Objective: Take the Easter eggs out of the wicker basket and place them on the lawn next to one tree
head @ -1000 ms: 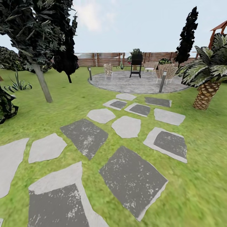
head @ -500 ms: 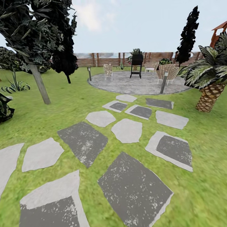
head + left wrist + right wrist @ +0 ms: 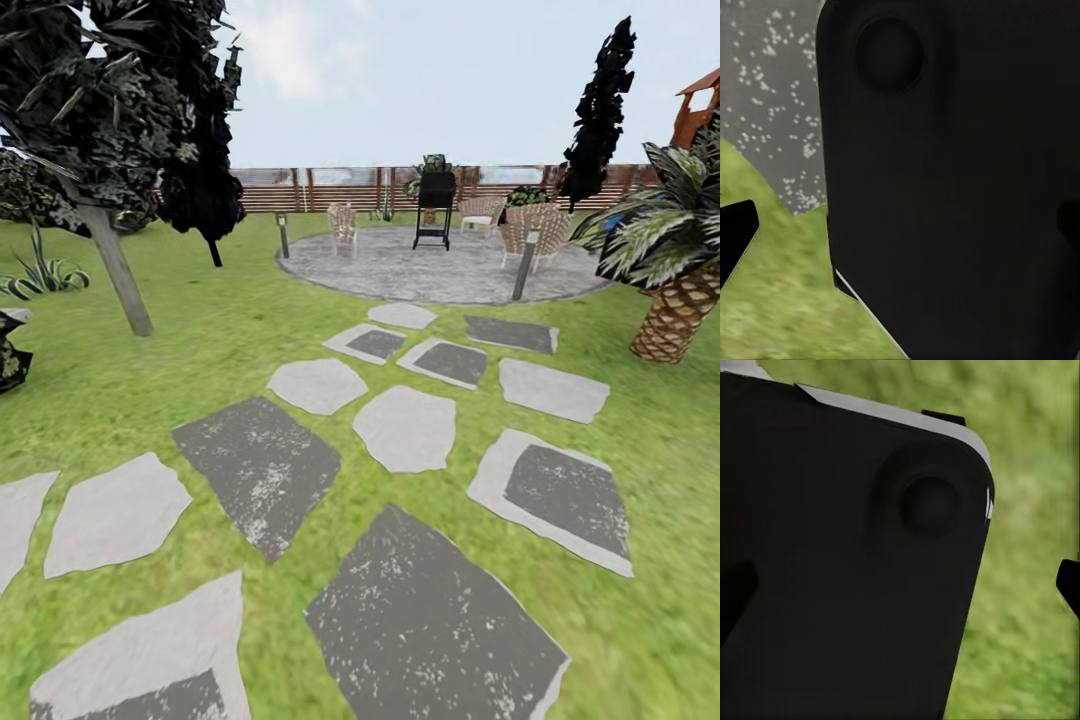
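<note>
You are in the travel step: the robot stands on the lawn (image 3: 230,340) of the garden, and the head view looks along a path of stepping stones (image 3: 405,428) toward the round patio (image 3: 440,265).

From the left of the head view, you first meet the tree (image 3: 115,275) with the pale, slightly leaning trunk and dark speckled foliage; it stands on open grass, well apart from the stones. Just behind it is a black-leaved tree (image 3: 205,190) with a thin trunk, which is not a good choice. In the middle, on the far patio, stand a black grill (image 3: 434,205) and wicker chairs (image 3: 530,228), with the wooden fence (image 3: 320,188) behind. At the right is a short palm (image 3: 675,310).

The wicker basket and the 3 Easter eggs are not to be found among these things, so I cannot tell you where they lie.

In the left wrist view a black part of the robot (image 3: 952,180) covers most of the picture, with grass and a grey stone beside it; the right wrist view is similar, over grass. I cannot tell if either pincer is open or closed.

For the next move, I judge you must turn the base or head to find the basket before any reaching.
</note>
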